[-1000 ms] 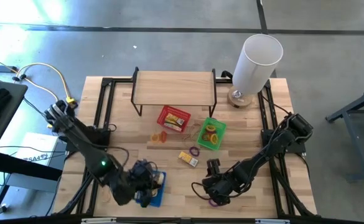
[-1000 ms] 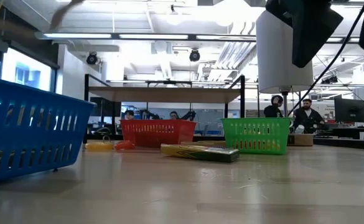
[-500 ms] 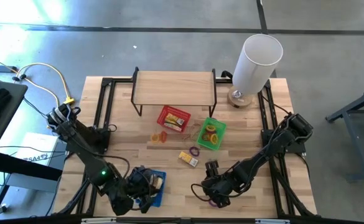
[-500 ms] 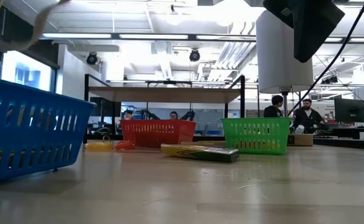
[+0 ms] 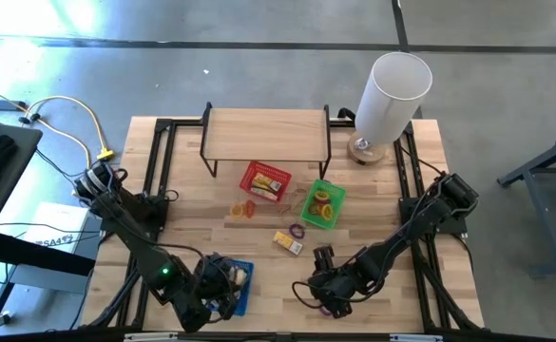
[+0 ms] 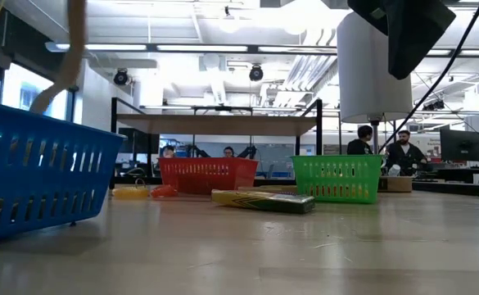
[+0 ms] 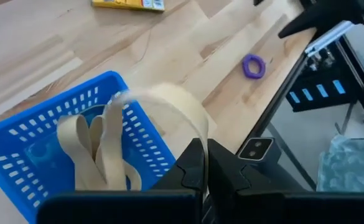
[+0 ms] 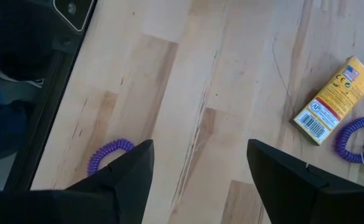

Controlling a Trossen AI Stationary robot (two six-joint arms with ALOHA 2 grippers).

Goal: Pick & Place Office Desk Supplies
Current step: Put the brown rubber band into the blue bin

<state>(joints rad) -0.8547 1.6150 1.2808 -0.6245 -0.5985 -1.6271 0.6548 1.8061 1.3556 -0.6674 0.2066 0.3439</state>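
The left hand point(image 7: 200, 163) is over the blue basket point(image 7: 20, 158) at the near left of the surface point(image 5: 373, 190), fingers pinched tight on a pale tan band point(image 7: 163, 106) that loops above the rim. More tan bands point(image 7: 85, 152) already lie inside, so this one looks set for release. The right hand point(image 8: 197, 168) hangs low at the near right, fingers spread wide and holding nothing, with a purple loop point(image 8: 110, 152) on the wood just beside one finger; that looks like its next pick.

Some sorting is done: the green basket point(image 5: 320, 204) holds yellow and orange bits, the red basket point(image 5: 264, 180) a small yellow item. Plenty remains loose: a yellow block point(image 5: 288, 243) mid-surface, a second purple loop point(image 5: 297, 230) next to it, and orange and yellow pieces point(image 5: 245, 209) near the red basket.

Nothing blocks either arm. The wooden shelf point(image 5: 266, 133) and tall white cylinder point(image 5: 390, 95) stand at the far side, well apart from the work.
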